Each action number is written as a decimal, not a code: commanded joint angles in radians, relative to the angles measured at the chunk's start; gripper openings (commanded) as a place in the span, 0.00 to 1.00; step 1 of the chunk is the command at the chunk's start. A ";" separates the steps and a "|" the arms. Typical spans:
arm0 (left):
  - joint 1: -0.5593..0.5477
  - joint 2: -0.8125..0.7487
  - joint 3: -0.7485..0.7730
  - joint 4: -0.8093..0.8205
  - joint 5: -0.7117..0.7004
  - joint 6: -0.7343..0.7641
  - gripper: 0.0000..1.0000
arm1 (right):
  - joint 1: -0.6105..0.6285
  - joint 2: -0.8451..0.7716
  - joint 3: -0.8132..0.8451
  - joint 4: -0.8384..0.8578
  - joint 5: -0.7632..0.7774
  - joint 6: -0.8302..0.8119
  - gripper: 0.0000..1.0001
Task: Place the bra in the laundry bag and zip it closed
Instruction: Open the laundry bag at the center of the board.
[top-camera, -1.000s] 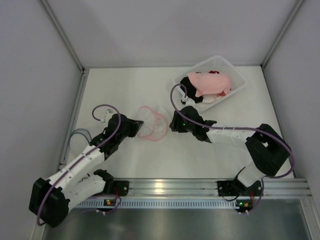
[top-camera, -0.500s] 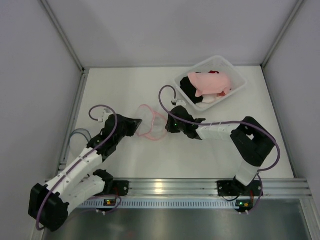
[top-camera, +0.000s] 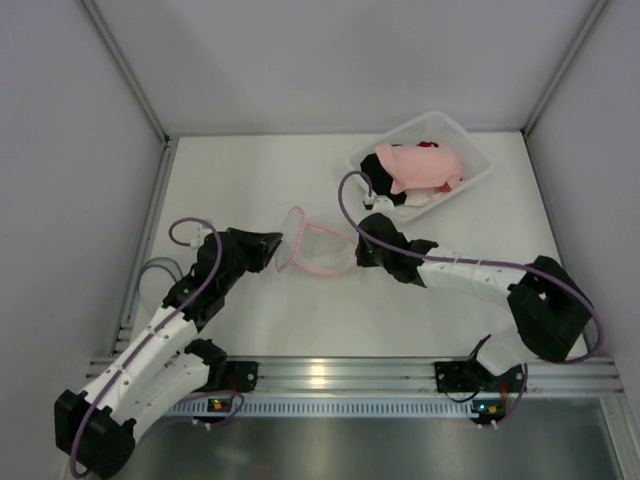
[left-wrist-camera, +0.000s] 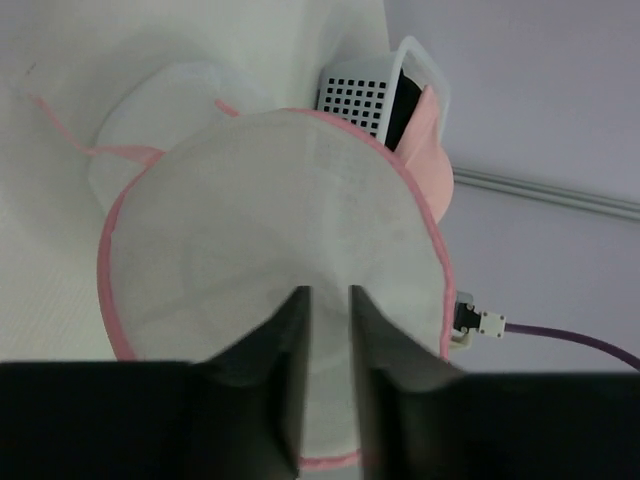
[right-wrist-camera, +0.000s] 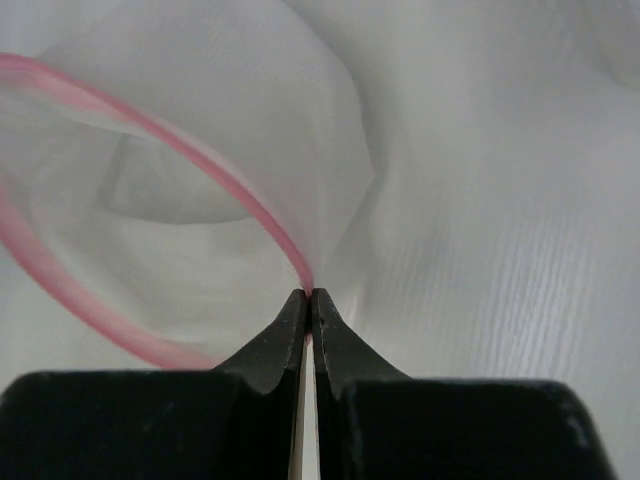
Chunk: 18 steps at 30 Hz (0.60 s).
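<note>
The left arm (top-camera: 150, 343) and right arm (top-camera: 470, 276) wear white link shells between black joints and wrists. A purple cable (top-camera: 343, 200) loops along each. Black base brackets (top-camera: 226, 375) at 6 o'clock carry small green lights. The right gripper (right-wrist-camera: 311, 293) has matt black fingers (right-wrist-camera: 270, 350) tapering to thin tips.

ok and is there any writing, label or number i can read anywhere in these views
None. The laundry bag is plain white mesh with pink trim, the basket is plain white, and the left arm and right arm show no legible marking.
</note>
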 joint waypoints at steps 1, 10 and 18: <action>0.010 -0.057 -0.003 -0.017 -0.001 -0.102 0.41 | -0.002 -0.119 -0.055 -0.117 0.032 -0.011 0.00; 0.026 -0.114 0.016 -0.060 -0.218 0.350 0.86 | -0.008 -0.196 -0.060 -0.275 -0.055 0.000 0.00; -0.074 0.150 0.322 -0.133 0.088 0.959 0.76 | -0.008 -0.297 0.097 -0.412 -0.055 -0.037 0.00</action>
